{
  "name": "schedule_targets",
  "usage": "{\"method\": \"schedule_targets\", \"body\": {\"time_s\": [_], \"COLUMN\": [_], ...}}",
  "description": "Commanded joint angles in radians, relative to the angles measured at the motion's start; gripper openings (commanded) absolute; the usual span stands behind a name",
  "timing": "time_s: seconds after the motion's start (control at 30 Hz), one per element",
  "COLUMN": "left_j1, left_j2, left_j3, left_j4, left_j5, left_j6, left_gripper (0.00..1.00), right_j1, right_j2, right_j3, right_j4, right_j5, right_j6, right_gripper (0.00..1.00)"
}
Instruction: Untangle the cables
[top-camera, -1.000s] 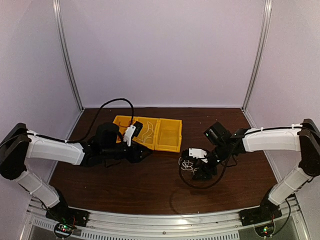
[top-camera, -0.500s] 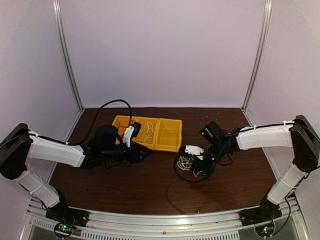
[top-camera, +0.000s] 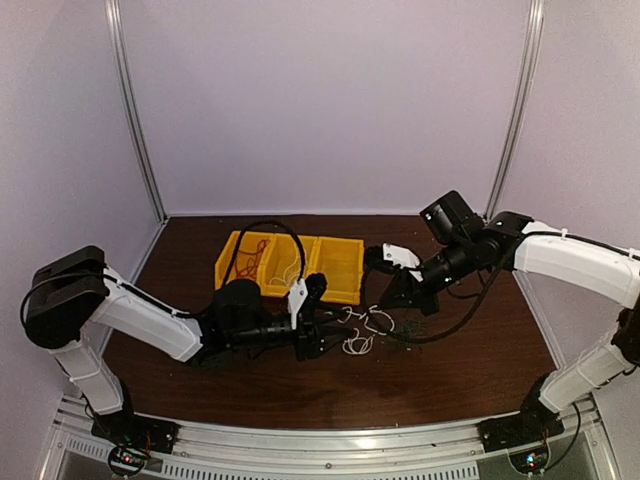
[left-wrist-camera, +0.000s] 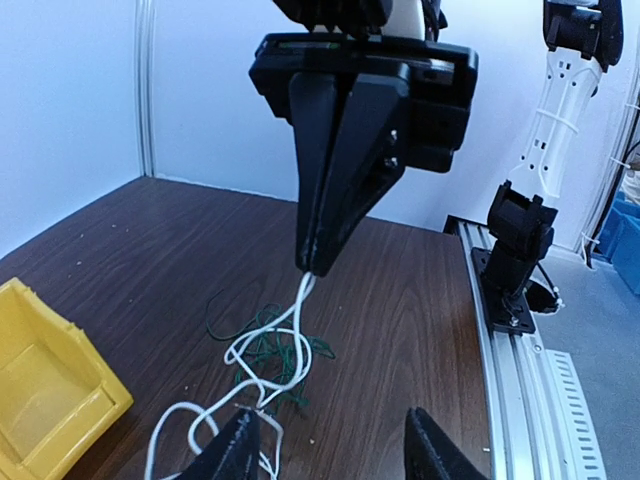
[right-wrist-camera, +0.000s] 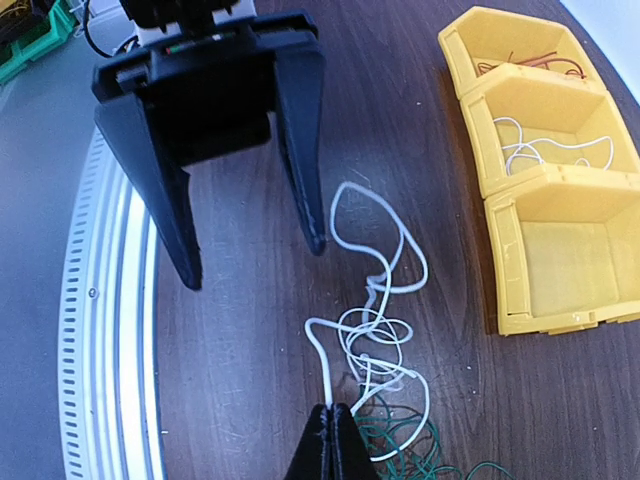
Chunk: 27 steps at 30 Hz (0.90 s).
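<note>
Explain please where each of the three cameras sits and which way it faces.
Top external: high behind, looking down on the table, yellow bin, left arm, right arm.
Left wrist: faces the right fingers, shut on the white cable; left fingers below.
Right wrist: faces the open left fingers; right fingers below.
Both wrist views share the white cable.

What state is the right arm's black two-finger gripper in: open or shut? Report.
Shut: the right gripper has its tips pressed together, pinching the thin curly white cable.
</note>
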Motion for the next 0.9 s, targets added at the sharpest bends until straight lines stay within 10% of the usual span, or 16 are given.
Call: {"method": "schedule_targets", "body": {"time_s": [0.0, 0.27, 0.87], "left_j1": [-0.024, -0.044, -0.045], "left_j2": [0.124, 0.358, 0.419], "left_j3": [0.073, 0.108, 0.119], "left_j4": [0.242, 0.466, 0.718], "left_j5": [0.028, -0.191, -0.115], "left_j6": [0.027, -0.038, -0.188], "left_gripper": [0.51, 0.45, 0.5], "right_j1": [0.002, 0.0, -0.067], "right_j2": [-0.019, -0.03, -0.054], "right_j3": [0.013, 0.11, 0.198], "right_j4": [-0.089, -0.184, -0.19], "right_j5": [-0.082, -0.147, -0.24], "right_j6": [-0.014, -0.045, -0.019], "right_gripper": [0.0, 0.0, 0.0]}}
